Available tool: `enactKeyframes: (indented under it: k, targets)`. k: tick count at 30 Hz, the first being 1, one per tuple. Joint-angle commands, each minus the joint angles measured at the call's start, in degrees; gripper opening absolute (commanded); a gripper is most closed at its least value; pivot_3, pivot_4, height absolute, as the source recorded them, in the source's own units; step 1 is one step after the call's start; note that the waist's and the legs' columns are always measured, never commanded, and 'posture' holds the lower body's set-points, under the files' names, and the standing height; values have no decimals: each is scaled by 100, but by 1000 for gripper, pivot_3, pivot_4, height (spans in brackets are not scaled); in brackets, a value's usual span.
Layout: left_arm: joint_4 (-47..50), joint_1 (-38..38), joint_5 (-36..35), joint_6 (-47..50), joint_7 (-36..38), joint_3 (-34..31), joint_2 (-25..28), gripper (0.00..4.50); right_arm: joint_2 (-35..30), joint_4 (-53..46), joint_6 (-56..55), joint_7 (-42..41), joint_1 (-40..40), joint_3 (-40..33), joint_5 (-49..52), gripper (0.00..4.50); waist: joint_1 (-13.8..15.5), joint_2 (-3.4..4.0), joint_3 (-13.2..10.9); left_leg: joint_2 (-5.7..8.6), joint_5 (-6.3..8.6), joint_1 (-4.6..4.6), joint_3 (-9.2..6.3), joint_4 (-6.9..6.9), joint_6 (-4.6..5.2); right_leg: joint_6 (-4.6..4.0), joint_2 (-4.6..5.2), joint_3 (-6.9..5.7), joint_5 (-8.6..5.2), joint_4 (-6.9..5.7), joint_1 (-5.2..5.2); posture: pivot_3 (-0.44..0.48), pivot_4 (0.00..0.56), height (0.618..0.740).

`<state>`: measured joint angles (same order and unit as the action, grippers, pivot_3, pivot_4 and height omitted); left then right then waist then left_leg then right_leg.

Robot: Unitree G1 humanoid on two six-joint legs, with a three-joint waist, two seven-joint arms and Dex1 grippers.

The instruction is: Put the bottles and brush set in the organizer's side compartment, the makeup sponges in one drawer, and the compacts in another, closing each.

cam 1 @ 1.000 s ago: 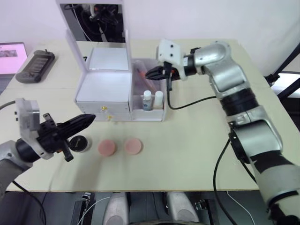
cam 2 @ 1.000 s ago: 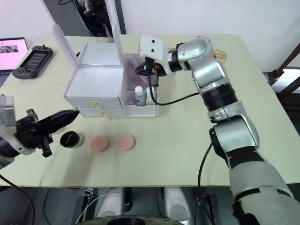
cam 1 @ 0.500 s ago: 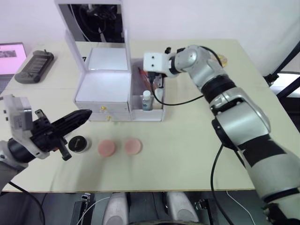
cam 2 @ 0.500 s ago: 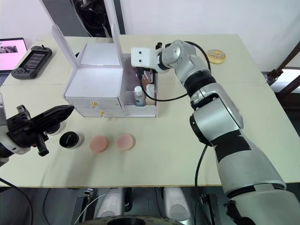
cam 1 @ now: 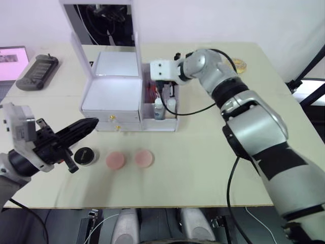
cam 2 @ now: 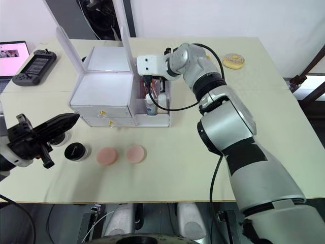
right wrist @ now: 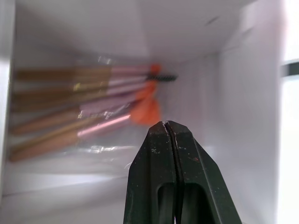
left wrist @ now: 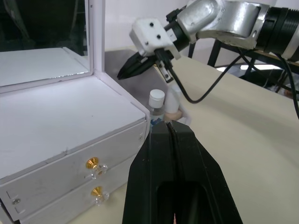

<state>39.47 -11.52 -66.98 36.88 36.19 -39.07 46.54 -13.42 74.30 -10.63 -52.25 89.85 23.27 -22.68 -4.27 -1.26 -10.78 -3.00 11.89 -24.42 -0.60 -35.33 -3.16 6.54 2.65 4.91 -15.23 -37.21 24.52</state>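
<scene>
On a pale table (cam 1: 213, 168) against a white wall, the organizer (cam 1: 112, 99) stands with its mirror lid up and both drawers shut; the bottles (cam 1: 159, 108) and brush set (right wrist: 84, 109) are in its side compartment (cam 1: 160, 122). The right gripper (left wrist: 133, 70) hovers over that bin, fingers together and holding nothing, while the left gripper (cam 1: 89, 125), also closed and empty, hangs above the near-left table. Below it lies a compact (cam 1: 84, 155), with two sponges (cam 1: 116, 160) beside; a handheld console (cam 1: 38, 71), a pink screen (cam 1: 12, 62) and a doughnut-like ring (cam 2: 233, 61) sit farther back.
</scene>
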Motion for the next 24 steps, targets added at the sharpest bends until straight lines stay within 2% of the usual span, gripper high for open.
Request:
enactKeyframes:
  k: [1, 3, 6, 9, 16, 20, 24]
  targets:
    - [48, -33, -71, -98, 2, -152, -17, 0, -295, -451, 149, -817, 328, -705, 738, 20, 6, 0, 0, 0, 0, 0, 0, 0, 0, 0, 0, 0, 0, 0, 0, 0, 150, 740]
    - [-54, -30, -176, -48, -26, -229, 1, 0, -526, -787, 403, -1475, 290, -1115, 1231, 20, 16, 0, 0, 0, 0, 0, 0, 0, 0, 1, 0, 0, 0, 0, -1, 0, 150, 740]
    - [-331, 1, -272, 59, 74, -358, 160, 0, -1108, -1714, 1375, -2498, -34, -1717, 2053, 20, 42, -1, 0, 0, 0, 0, 0, 0, 0, 1, 0, -1, 1, 1, -4, 0, 150, 740]
    - [-671, 116, -255, 114, 245, -434, 347, 803, -1673, -2871, 2429, -2956, -710, -2111, 2667, 819, 57, -6, 3, 1, 0, 0, -5, -2, 0, 1, 1, -6, 0, 4, -11, 0, 150, 740]
    - [-1801, 413, 832, -266, 1325, -78, 810, 4412, -2958, -5568, 4332, -2905, -3121, -2949, 3761, 4314, 27, 8, -5, 1, 0, 3, -5, -1, 1, -1, -1, -6, -2, 1, -7, 0, 150, 740]
    - [-2648, 527, 1447, -631, 1861, -5, 859, 4470, -3383, -6445, 4532, -2596, -4476, -3569, 4181, 4420, 14, 16, -9, 0, 0, 6, 0, 3, 1, -1, -3, -2, -3, 0, -2, 0, 150, 740]
    - [-3673, 617, 2124, -1207, 2263, -33, 875, 4470, -3541, -6833, 4415, -2206, -5662, -4232, 4460, 4420, 31, 13, -8, -1, 0, 7, 1, 0, 2, -14, -3, 0, -11, 1, -5, 0, 150, 740]
